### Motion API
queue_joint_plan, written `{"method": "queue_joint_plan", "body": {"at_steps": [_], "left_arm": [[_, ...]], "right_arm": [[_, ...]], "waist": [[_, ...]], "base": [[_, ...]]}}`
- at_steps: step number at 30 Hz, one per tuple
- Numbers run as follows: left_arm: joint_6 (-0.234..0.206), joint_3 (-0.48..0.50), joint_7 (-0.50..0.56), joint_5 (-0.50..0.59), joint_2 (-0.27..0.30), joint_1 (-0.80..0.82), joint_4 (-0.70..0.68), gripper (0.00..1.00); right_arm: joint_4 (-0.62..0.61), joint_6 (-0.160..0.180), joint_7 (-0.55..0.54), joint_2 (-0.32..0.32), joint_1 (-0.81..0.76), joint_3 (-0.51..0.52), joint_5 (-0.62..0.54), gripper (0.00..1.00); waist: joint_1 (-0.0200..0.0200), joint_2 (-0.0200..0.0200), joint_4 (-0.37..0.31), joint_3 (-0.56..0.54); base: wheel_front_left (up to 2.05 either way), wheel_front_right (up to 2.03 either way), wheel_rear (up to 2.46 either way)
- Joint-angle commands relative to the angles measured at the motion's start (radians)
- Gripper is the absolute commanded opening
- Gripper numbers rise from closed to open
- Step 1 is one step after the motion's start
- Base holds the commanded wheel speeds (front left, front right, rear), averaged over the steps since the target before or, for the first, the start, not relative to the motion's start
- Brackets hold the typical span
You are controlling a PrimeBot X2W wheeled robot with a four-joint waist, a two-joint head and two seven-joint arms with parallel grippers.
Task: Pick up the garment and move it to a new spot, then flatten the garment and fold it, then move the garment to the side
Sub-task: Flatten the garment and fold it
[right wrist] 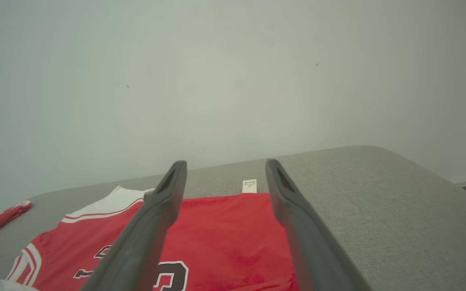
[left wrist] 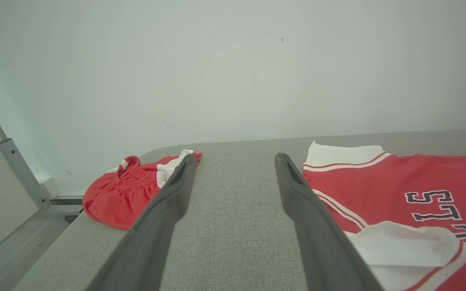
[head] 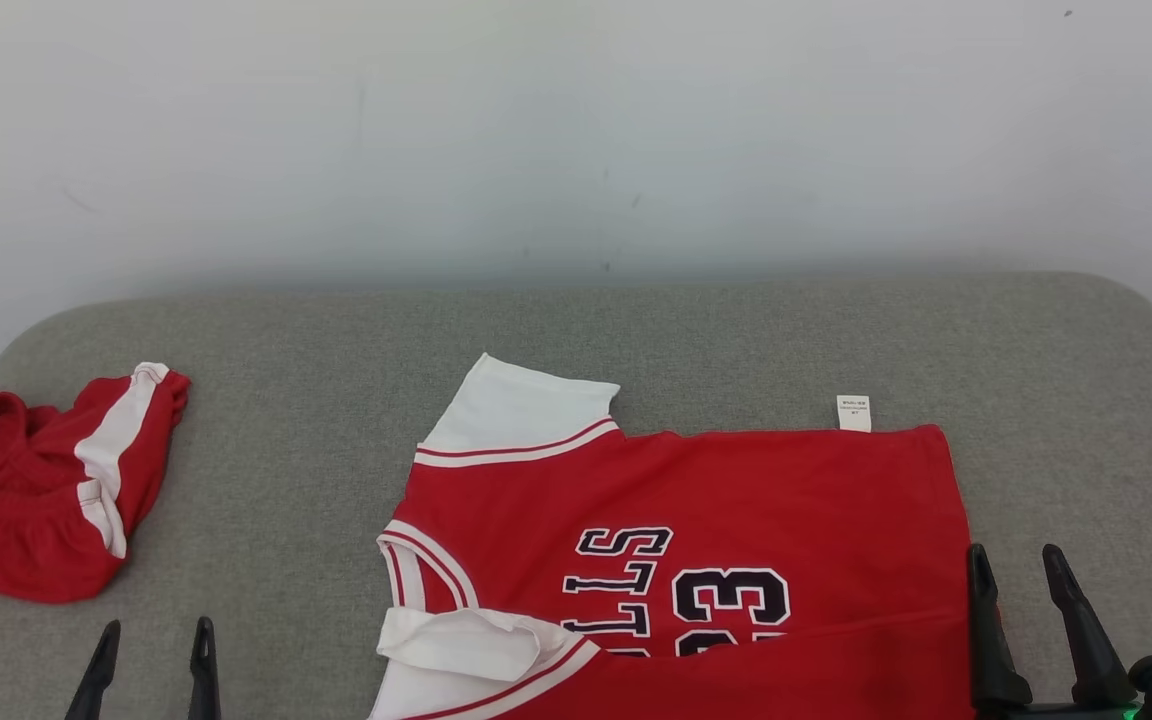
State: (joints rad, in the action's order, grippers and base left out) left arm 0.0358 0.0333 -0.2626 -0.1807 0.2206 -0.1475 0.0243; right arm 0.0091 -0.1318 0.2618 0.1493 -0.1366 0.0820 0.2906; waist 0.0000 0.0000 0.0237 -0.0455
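Observation:
A red jersey point(head: 696, 540) with white sleeves and dark "23" lettering lies flat on the grey table point(head: 576, 340), its collar to the left and hem to the right, with a white tag at its far edge. It also shows as the jersey point(left wrist: 399, 194) in the left wrist view and the jersey point(right wrist: 225, 238) in the right wrist view. The near sleeve is folded over. My left gripper point(head: 156, 632) is open at the lower left, apart from the cloth. My right gripper point(head: 1018, 556) is open just beyond the hem's right edge, holding nothing.
Crumpled red shorts point(head: 36, 480) with white stripes lie at the table's left end, seen too as the shorts point(left wrist: 132, 190) from the left wrist. A pale wall stands behind the table. Bare grey surface stretches between shorts and jersey and right of the hem.

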Motion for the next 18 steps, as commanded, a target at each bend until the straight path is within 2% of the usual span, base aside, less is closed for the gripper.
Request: {"method": "queue_joint_plan", "body": {"at_steps": [1,9,18], "left_arm": [[0.009,0.006,-0.003,0.008,-0.004,-0.014,-0.003,1.0],[0.067,-0.002,-0.003,0.023,-0.025,-0.018,0.009,1.0],[0.086,-0.006,-0.003,0.033,-0.038,0.001,0.032,1.0]], "right_arm": [[0.001,0.002,0.004,-0.009,-0.01,0.004,-0.008,1.0],[0.023,0.002,0.004,-0.024,-0.024,0.004,-0.019,1.0],[0.054,0.002,0.003,-0.022,-0.016,-0.001,-0.025,1.0]], "waist": [[0.0,0.0,0.0,-0.001],[0.0,0.0,0.006,-0.008],[0.0,0.0,0.0,-0.014]], "base": [[0.0,0.0,0.0],[0.0,0.0,0.0],[0.0,0.0,0.0]]}}
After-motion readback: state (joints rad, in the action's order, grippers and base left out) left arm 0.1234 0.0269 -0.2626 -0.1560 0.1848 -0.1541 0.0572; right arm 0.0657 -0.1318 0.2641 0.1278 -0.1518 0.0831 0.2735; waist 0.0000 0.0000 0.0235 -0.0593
